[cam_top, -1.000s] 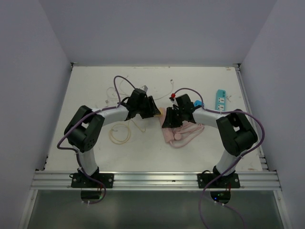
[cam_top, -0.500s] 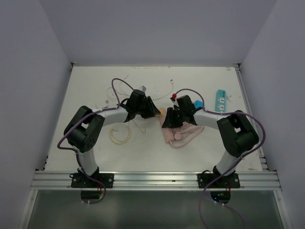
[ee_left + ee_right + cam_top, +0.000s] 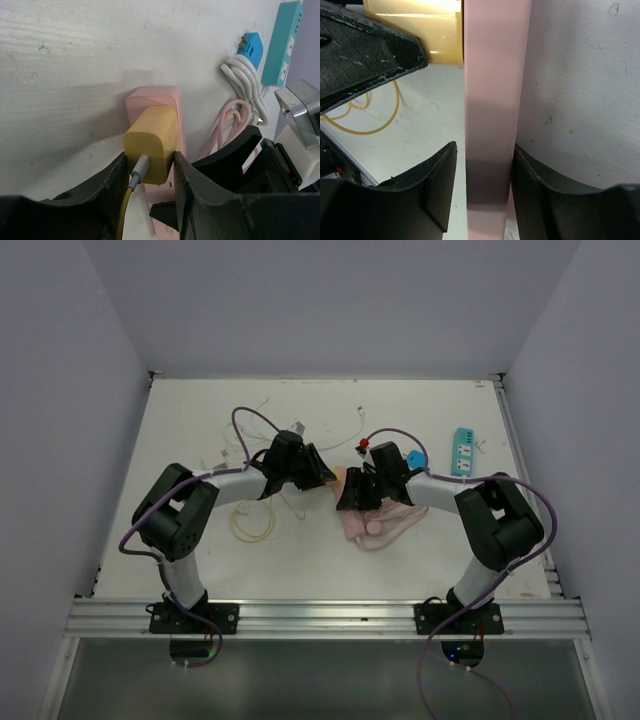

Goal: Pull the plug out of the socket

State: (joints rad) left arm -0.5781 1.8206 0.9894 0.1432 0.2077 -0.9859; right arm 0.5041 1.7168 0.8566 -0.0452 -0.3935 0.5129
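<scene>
A yellow plug [image 3: 152, 142] with a yellow cable sits plugged into the end of a pink socket strip [image 3: 155, 97] lying on the white table. My left gripper [image 3: 149, 160] is shut on the plug, one finger on each side. My right gripper [image 3: 484, 150] is part open around the pink strip [image 3: 495, 75] further along, its right finger pressed to it and its left finger close beside. In the top view the two grippers meet mid-table, left gripper [image 3: 325, 475] at the plug [image 3: 340, 476], right gripper [image 3: 350, 496] at the strip [image 3: 358, 522].
A teal power strip [image 3: 462, 448] lies at the right, with a blue plug [image 3: 415, 455] and coiled white cable [image 3: 240, 80] beside it. The strip's pink cord [image 3: 232, 120] is bundled near my right arm. A yellow cable coil [image 3: 250, 523] lies left of centre. A thin white cable [image 3: 355, 425] lies further back.
Both grippers have stayed nearly in place. The plug stays seated in the pink strip, and the left gripper has closed further while the right has opened a little.
</scene>
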